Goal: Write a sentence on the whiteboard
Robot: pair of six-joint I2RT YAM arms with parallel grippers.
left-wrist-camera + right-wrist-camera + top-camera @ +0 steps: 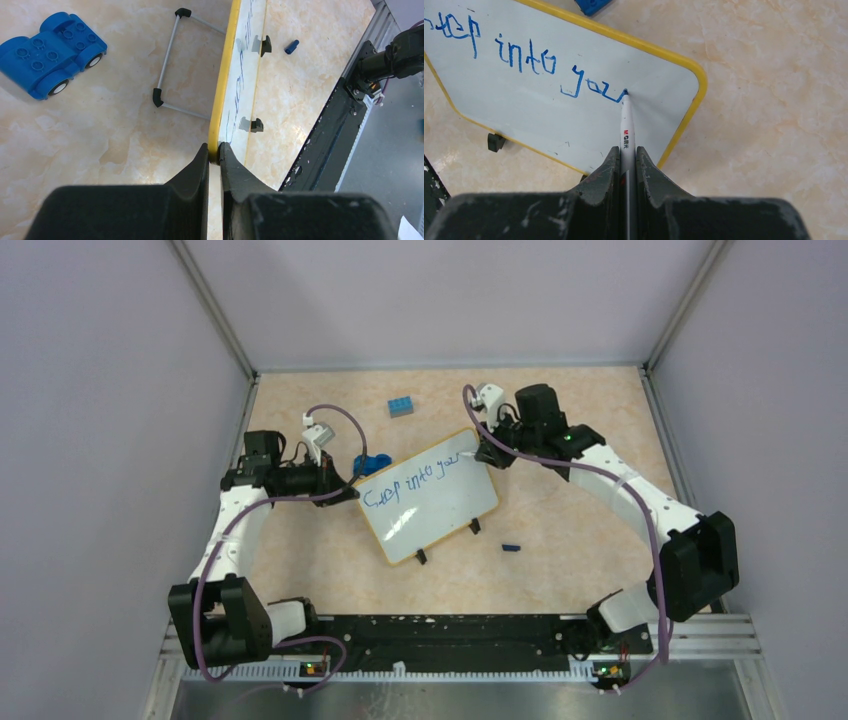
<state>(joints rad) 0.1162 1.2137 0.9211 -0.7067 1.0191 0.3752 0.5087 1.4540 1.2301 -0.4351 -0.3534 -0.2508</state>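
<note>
The whiteboard stands tilted on the desk, pinched at 9 o'clock by the left end effector, while the right end effector at 2 o'clock pinches a marker touching the sentence, "step into you", likely not finished.

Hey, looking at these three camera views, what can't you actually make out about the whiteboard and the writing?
- Start of the sentence: right wrist view, cut off by the left edge; top view, too small to read.
- Face of the whiteboard: left wrist view, seen nearly edge-on from the left claw pinching its rim.
- Rear of the marker: right wrist view, hidden inside the right claw.
</note>
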